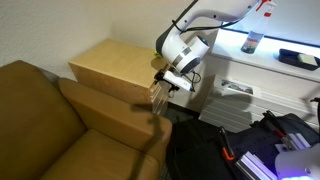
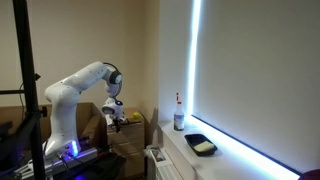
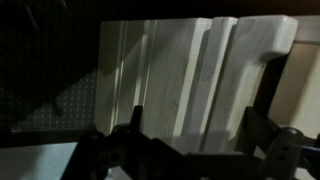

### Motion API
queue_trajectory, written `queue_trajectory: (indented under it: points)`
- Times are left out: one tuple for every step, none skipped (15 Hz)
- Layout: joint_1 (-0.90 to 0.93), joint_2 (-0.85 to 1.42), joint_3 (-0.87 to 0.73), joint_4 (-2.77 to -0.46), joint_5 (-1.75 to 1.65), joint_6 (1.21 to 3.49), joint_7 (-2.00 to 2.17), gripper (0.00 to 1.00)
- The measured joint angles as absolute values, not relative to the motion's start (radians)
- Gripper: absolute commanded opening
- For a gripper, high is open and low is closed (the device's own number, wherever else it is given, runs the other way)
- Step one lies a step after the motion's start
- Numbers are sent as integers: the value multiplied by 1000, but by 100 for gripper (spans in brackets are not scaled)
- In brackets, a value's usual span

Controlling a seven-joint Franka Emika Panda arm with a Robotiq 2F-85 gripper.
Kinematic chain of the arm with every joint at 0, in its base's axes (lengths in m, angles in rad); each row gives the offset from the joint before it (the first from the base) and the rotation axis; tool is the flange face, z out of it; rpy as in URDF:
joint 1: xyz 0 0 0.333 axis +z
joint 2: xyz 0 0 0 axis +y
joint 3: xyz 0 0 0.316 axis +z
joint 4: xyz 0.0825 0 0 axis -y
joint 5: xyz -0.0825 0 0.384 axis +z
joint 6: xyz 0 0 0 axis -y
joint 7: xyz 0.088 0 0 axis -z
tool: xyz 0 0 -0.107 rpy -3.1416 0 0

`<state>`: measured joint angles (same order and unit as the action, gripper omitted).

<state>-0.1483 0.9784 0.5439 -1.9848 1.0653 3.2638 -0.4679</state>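
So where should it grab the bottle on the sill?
Probably round its middle, from the room side. The bottle stands upright on the sill with the window behind, so its straight sides suit the open tool.

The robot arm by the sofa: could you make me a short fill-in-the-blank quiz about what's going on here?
1. The gripper hangs with its jaws ____.
2. It hovers close to the arm of a ____ sofa.
3. On the windowsill, a bottle stands near a ____ tray.

Missing words: open; brown; black.
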Motion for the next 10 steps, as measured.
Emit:
queue_trajectory:
  points:
    - [-147,978,545,-1986,1065,3274,-470,100]
    - [-144,978,545,-1988,1066,3294,-470,100]
    - [-139,975,543,-1993,1067,3317,-470,100]
    - [-134,969,540,-2003,1070,3341,-469,100]
    - [-134,962,537,-2016,1072,3370,-467,100]
    - [-137,953,534,-2033,1077,3402,-461,100]
    - [-145,944,527,-2056,1086,3442,-450,100]
    - [-160,944,509,-2078,1092,3477,-442,100]
    - [-171,944,472,-2096,1094,3478,-425,100]
    - [-180,945,426,-2110,1095,3474,-405,100]
